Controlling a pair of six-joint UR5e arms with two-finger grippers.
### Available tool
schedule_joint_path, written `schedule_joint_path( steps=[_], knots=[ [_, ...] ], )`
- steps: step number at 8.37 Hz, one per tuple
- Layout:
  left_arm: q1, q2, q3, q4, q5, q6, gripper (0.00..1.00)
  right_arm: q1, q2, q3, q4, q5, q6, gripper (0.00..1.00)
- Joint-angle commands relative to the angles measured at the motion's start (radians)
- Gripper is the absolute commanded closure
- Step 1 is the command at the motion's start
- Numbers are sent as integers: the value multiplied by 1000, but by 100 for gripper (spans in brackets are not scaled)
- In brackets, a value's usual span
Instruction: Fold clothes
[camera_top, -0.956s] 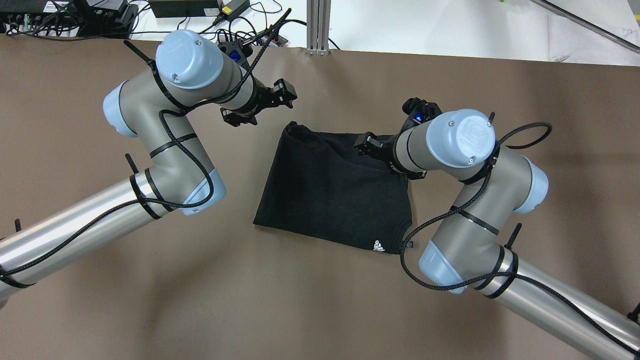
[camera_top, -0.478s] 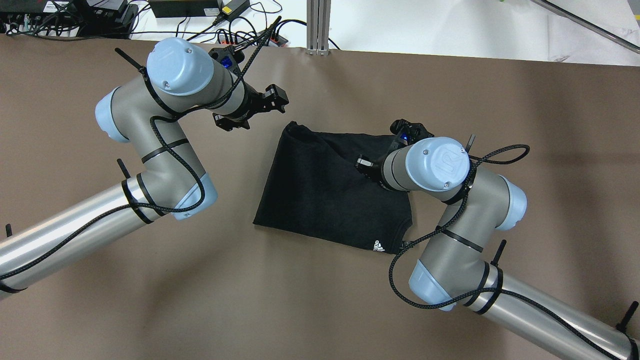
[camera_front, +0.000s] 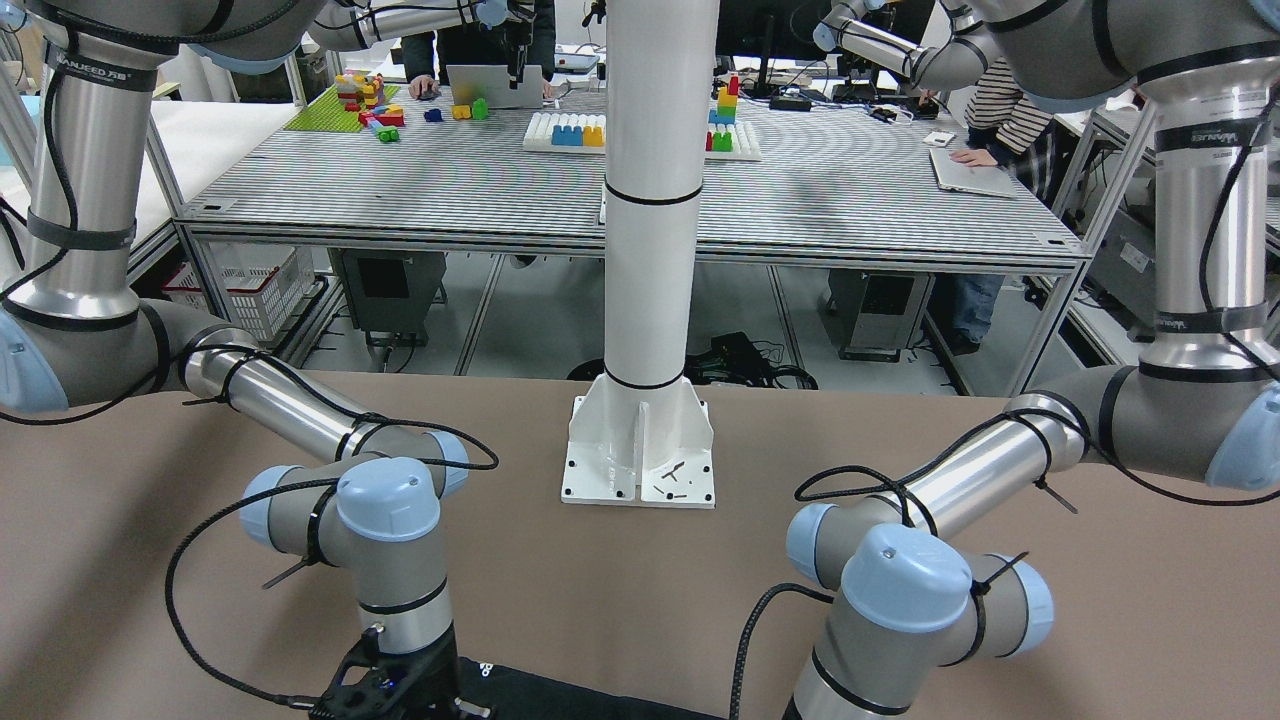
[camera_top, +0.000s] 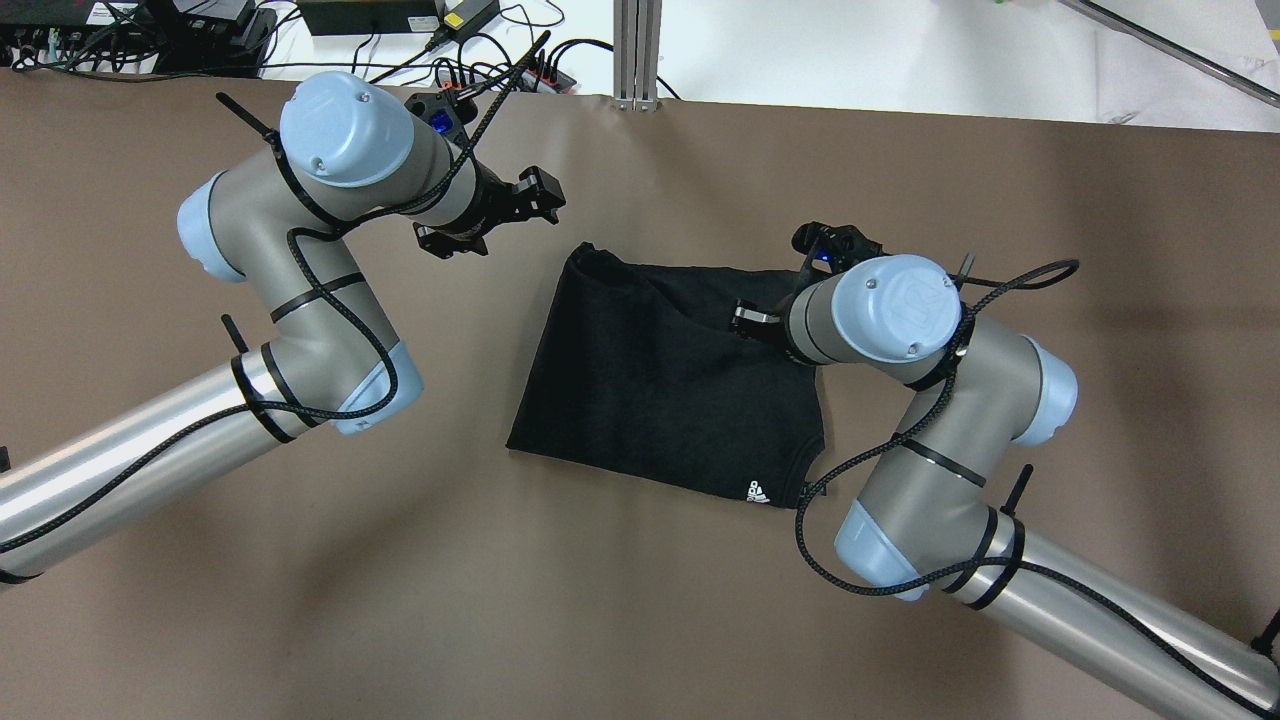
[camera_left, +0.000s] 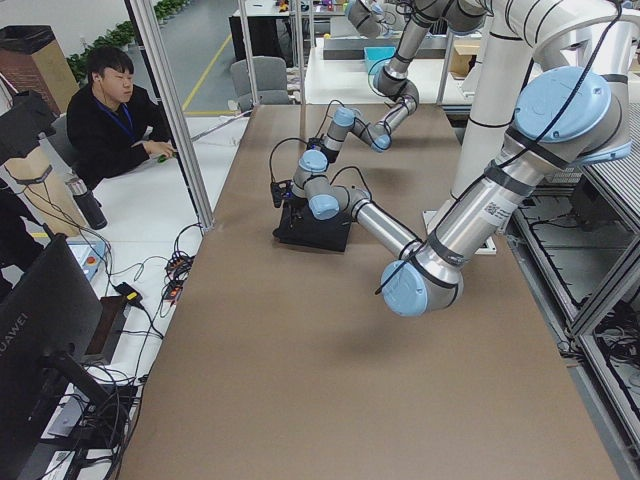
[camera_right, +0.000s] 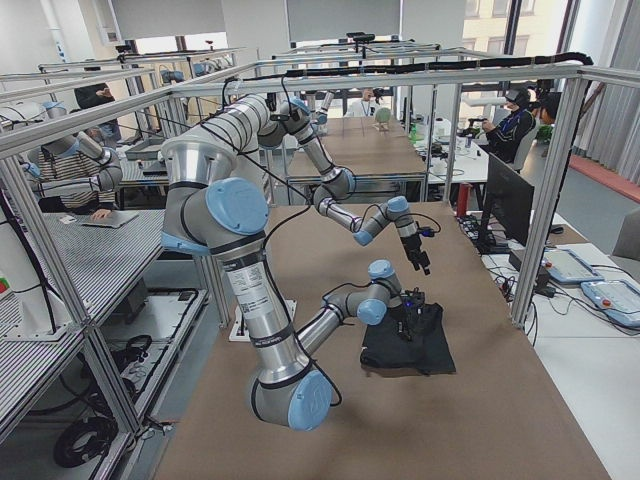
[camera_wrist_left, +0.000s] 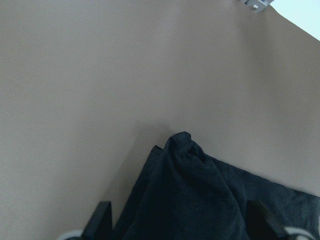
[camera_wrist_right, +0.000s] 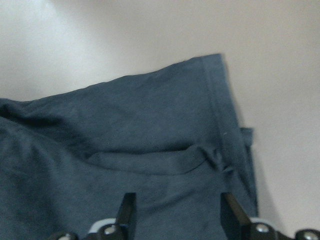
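A black T-shirt (camera_top: 660, 380) is lying on the brown table (camera_top: 640, 600). The left gripper (camera_top: 500, 222) is hovering open and empty near its far corner, and the right gripper (camera_top: 750, 318) is hovering half open and empty over its far hem. The fabric is looking light and floppy, likely best pinched at the corners.

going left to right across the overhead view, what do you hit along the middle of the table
left pincer → black garment → right arm's blue wrist cap; the right pincer overlaps the garment, so it is left out
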Motion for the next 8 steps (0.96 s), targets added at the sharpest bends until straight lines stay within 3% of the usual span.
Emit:
schedule_joint_path(
  steps=[1,5,8],
  knots=[
    [-72,124,-52,3,-1,168,5,108,-71,1,-122,5,-307,6],
    [-313,358,-46,14,1,665,5,372,-258,4,-133,5,-860,6],
    [-532,450,-42,90,16,1086,5,611,-355,8,-133,-1,-1206,6]
  ],
)
